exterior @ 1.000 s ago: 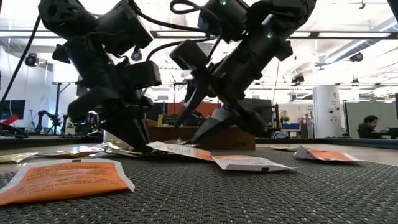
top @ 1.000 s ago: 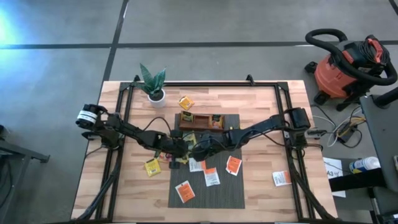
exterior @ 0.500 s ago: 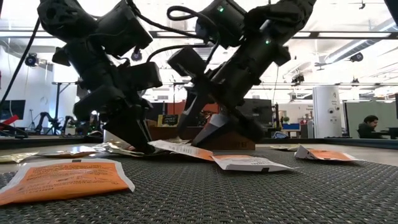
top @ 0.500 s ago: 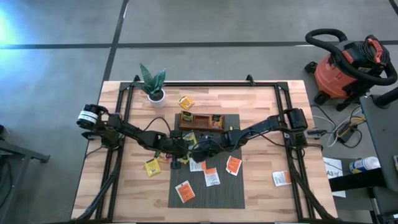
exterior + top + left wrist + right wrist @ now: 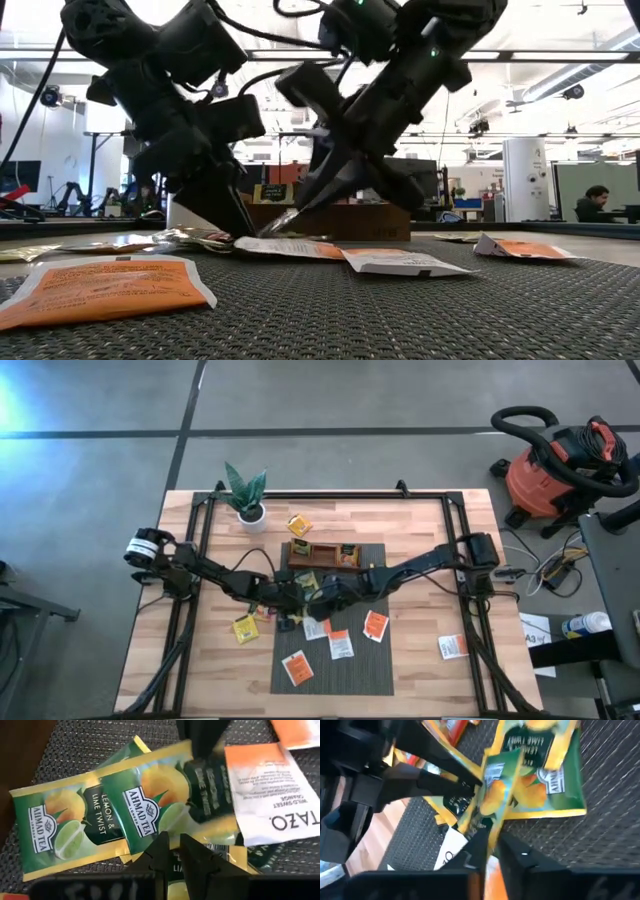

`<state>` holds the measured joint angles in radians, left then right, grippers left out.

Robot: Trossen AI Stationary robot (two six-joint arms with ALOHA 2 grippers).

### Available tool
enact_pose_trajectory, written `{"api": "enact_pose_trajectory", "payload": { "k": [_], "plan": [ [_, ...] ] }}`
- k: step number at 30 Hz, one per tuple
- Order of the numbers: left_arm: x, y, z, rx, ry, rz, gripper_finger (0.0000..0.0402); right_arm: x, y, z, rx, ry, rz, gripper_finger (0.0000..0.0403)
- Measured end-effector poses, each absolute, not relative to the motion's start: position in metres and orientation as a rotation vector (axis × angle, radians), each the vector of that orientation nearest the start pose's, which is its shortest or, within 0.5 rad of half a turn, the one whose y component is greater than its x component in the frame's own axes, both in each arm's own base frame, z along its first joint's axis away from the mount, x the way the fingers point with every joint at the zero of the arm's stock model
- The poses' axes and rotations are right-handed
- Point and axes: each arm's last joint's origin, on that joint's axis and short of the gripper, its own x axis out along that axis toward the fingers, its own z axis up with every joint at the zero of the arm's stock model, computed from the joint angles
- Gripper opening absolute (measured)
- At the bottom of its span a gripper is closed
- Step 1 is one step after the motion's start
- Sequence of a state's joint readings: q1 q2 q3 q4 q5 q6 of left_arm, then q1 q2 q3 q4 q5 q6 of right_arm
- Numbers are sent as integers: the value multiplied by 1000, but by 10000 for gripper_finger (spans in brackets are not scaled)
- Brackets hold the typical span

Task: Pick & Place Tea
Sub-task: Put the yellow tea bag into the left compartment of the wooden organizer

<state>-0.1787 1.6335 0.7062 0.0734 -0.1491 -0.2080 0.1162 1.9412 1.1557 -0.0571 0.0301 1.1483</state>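
- My right hand (image 5: 490, 845) has its fingers pressed together on the edge of a green and yellow lemon-lime sachet (image 5: 530, 775), which stands up edge-on between them and stretches away ahead of the hand.
- In the low view, that right hand (image 5: 300, 210) sits just above the mat with a sachet corner at its tip, so I judge the pinch is made and a lift comes next.
- My left hand (image 5: 170, 850) is nearly pressed together. Its fingertips rest on a cluster of overlapping lemon-lime sachets (image 5: 100, 815) directly ahead of it. I cannot tell whether it pinches one.
- The two hands are almost touching, tip toward tip. The right hand is the one with the tea, and the left hand (image 5: 285, 600) lies just beside it.
- A white and orange sachet (image 5: 270, 790) overlaps the cluster on the far side from my left hand.
- The wooden tray (image 5: 322, 553) lies just beyond both hands, near enough for a short carry.
- The grey mat (image 5: 355, 670) covers the middle of the wooden surface (image 5: 420, 530). More orange sachets (image 5: 375, 625) are scattered on it on the near side of my right hand.
- A potted plant stands at the back left of the wooden surface, and in the room beyond is a shop vacuum (image 5: 555, 470).
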Motion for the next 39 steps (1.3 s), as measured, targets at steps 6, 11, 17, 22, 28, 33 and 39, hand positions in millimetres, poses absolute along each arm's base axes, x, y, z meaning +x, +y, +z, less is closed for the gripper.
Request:
{"api": "enact_pose_trajectory", "payload": {
  "k": [6, 11, 17, 22, 28, 33, 39],
  "plan": [
    [298, -52, 153, -71, 775, 48, 39, 384, 33, 174, 935, 771, -386, 9],
    [303, -53, 179, -84, 699, 40, 39, 368, 15, 198, 824, 805, -410, 8],
    [295, -46, 227, -31, 554, 236, 39, 340, -2, 208, 690, 1035, -352, 8],
    [296, -30, 260, -90, 364, 340, 39, 337, 5, 218, 674, 1038, -195, 8],
    [323, -21, 261, -232, 354, 277, 39, 347, 7, 238, 649, 936, -184, 8],
    [346, -27, 248, -211, 429, 233, 39, 350, 5, 256, 579, 914, -199, 8],
    [350, -34, 230, -216, 541, 227, 39, 348, 3, 272, 505, 958, -240, 8]
  ]
}}
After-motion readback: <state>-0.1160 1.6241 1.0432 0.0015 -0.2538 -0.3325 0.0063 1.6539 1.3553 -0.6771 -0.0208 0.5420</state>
